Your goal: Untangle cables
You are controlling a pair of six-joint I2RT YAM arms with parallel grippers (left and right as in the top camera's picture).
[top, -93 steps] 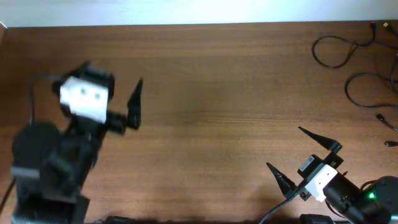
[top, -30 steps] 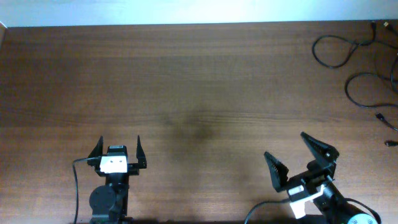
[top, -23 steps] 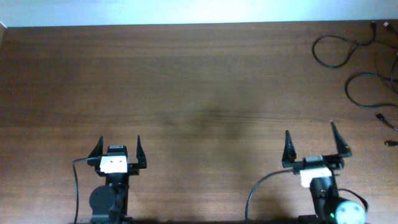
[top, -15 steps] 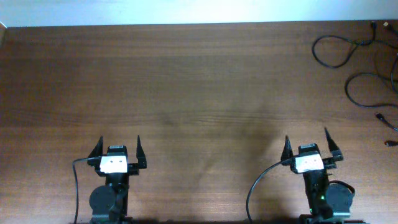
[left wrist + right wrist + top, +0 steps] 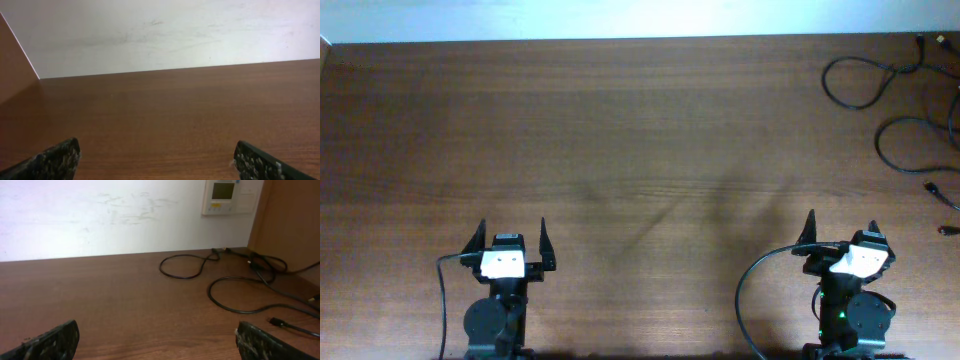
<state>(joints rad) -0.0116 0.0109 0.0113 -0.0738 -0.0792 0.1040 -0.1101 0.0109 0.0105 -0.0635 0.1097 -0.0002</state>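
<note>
Spanning both views, dark wood-grain bench [image 5: 640, 130] met a scuffed white wall [image 5: 100, 215], cables [image 5: 877, 140] lay looped at the far right corner, wall panel [image 5: 227, 196] above, left hand [image 5: 511, 232] and right hand [image 5: 842, 225] both spread apart at the near edge.

One brown wooden table [image 5: 640, 130] is shown from above. Two grippers are counted at the table's near edge: the left gripper [image 5: 511, 228] and the right gripper [image 5: 842, 224], each with two dark fingers [image 5: 543, 240]. Thin black cables [image 5: 825, 82] are gathered at the table's far right corner. Two large loops and two loose plug ends [image 5: 930, 187] are made out there, but the exact number of cords cannot be told. One white wall panel [image 5: 225, 195] is seen beyond the table's far edge.
</note>
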